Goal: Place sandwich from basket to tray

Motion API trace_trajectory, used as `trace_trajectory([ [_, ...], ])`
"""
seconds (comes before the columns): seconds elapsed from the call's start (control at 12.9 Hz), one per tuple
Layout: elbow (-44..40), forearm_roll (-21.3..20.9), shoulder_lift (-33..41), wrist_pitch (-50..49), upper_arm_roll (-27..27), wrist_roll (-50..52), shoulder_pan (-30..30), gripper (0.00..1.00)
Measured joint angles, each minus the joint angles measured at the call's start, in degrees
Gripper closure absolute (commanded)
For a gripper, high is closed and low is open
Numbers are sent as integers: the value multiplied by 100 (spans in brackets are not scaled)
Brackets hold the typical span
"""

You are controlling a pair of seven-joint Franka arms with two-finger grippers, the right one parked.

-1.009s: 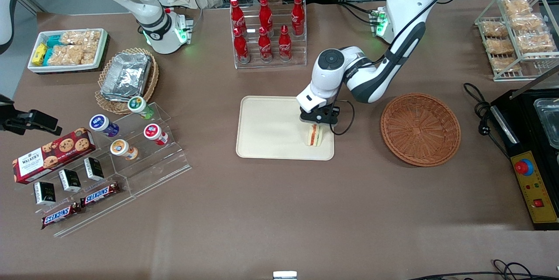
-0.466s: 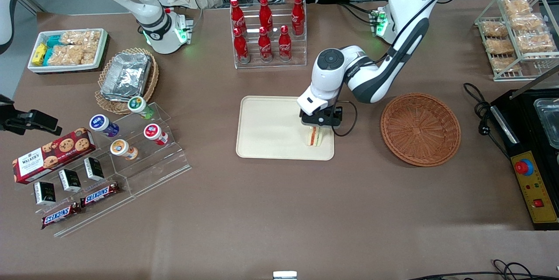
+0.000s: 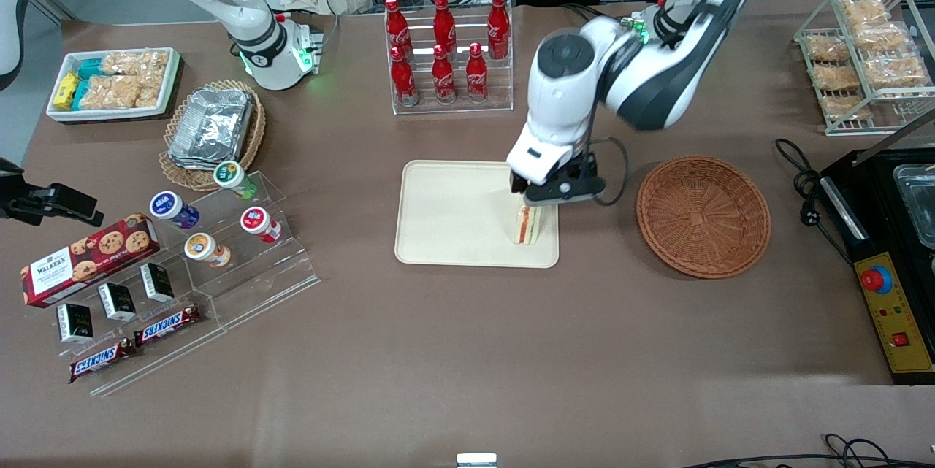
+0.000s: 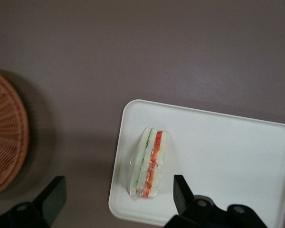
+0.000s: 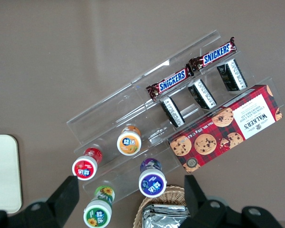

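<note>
The sandwich (image 3: 527, 227), a wrapped white wedge with red and green layers, stands on edge on the cream tray (image 3: 453, 216), about midway along the tray's side nearest the round reddish-brown basket (image 3: 703, 216). The basket holds nothing. My left gripper (image 3: 539, 199) hangs open well above the sandwich, not touching it. In the left wrist view the sandwich (image 4: 148, 164) lies on the tray (image 4: 228, 152) between and below the wide-apart fingers of the gripper (image 4: 118, 197), with the basket's rim (image 4: 4, 137) beside the tray.
A rack of red cola bottles (image 3: 445, 52) stands farther from the front camera than the tray. Toward the parked arm's end are a clear stand with snack cups (image 3: 219, 234), a tan basket of foil trays (image 3: 212, 128) and a white snack bin (image 3: 113, 81). A black machine (image 3: 887, 249) sits beside the basket.
The gripper has let go of the sandwich and risen straight up above it, the arm lifting with it. The sandwich stays standing at the same spot on the tray.
</note>
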State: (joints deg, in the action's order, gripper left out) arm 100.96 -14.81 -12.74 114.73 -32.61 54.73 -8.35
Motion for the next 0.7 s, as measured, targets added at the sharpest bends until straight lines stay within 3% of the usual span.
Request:
trace_trajectory([
  [0.23, -584, 337, 337, -803, 26, -142, 429, 0],
  [0.47, -778, 855, 695, -1388, 129, -1105, 1095, 0],
  [0.7, -790, 1193, 1112, -1865, 1091, -2304, 1058, 0],
])
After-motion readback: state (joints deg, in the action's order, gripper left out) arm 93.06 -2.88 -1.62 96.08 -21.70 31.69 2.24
